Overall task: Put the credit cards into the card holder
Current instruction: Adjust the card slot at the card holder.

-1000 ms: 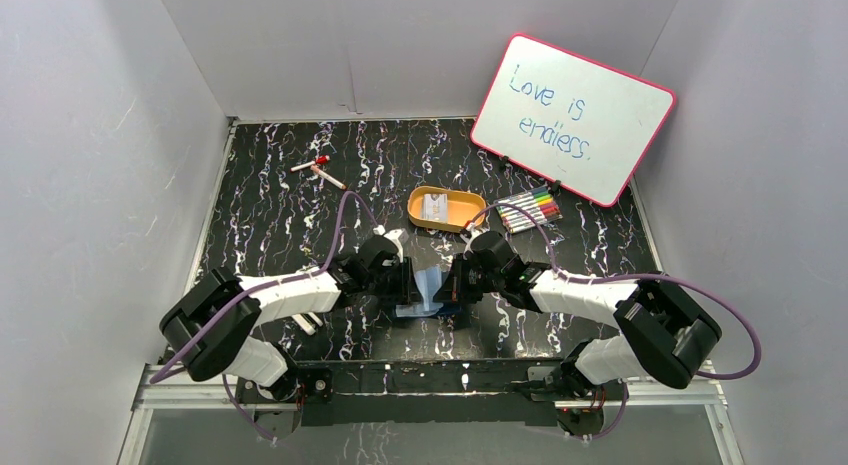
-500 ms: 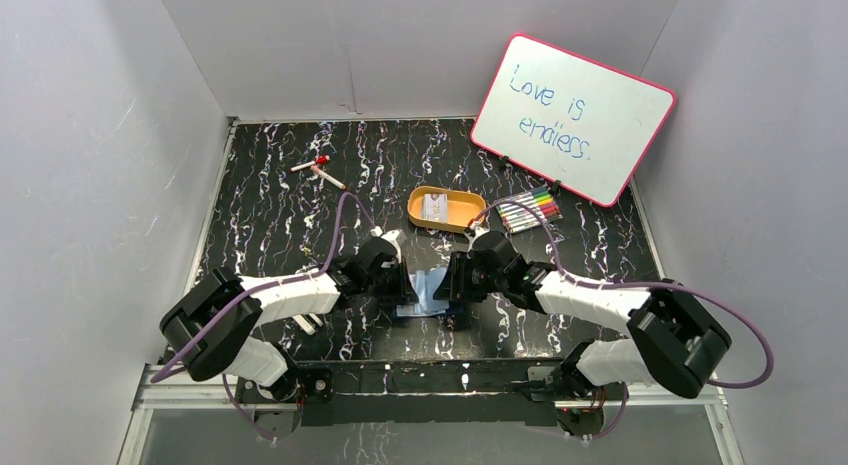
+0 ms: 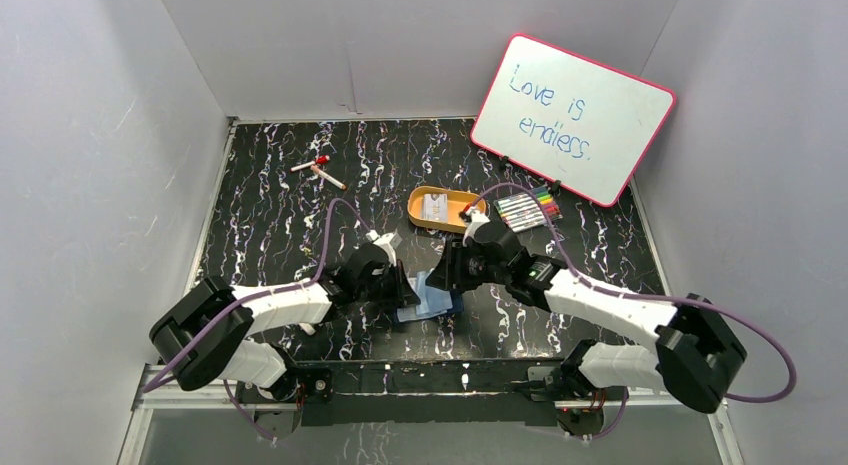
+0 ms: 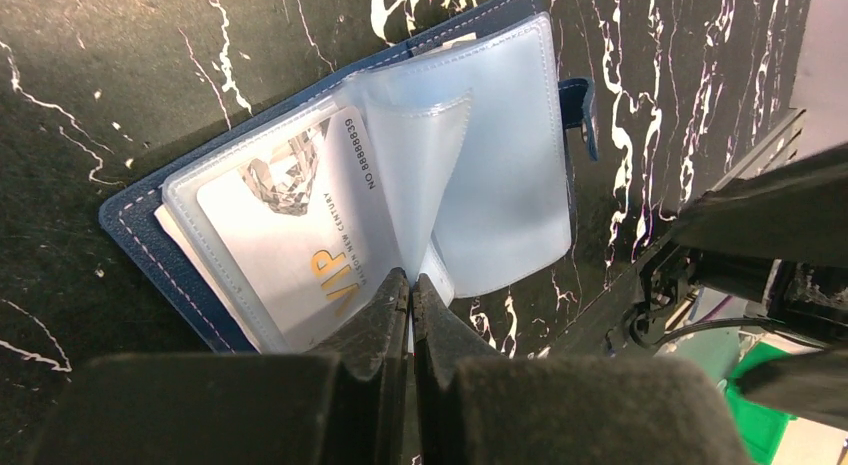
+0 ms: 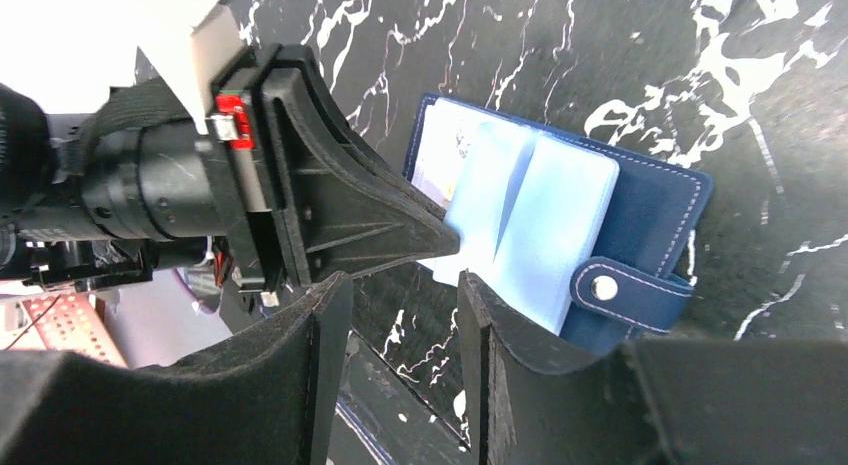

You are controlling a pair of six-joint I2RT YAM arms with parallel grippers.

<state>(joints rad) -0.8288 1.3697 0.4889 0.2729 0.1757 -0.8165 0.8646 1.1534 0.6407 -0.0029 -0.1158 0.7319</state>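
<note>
While the closed left hand [image 4: 410, 285] steadied the navy-blue folding card holder [image 4: 140, 235], the open right hand [image 5: 402, 285] needed the grey-white cards [image 3: 434, 207] lying at its twelve o'clock.

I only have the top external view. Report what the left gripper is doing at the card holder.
Observer: The left gripper is shut on the lower edge of one clear sleeve of the open card holder.
Operator: Check for cards inside.
Observer: One credit card, printed VIP, sits in the sleeve left of that raised one.
Operator: Now report the right gripper.
Observer: The right gripper is open, with nothing between its jaws.
</note>
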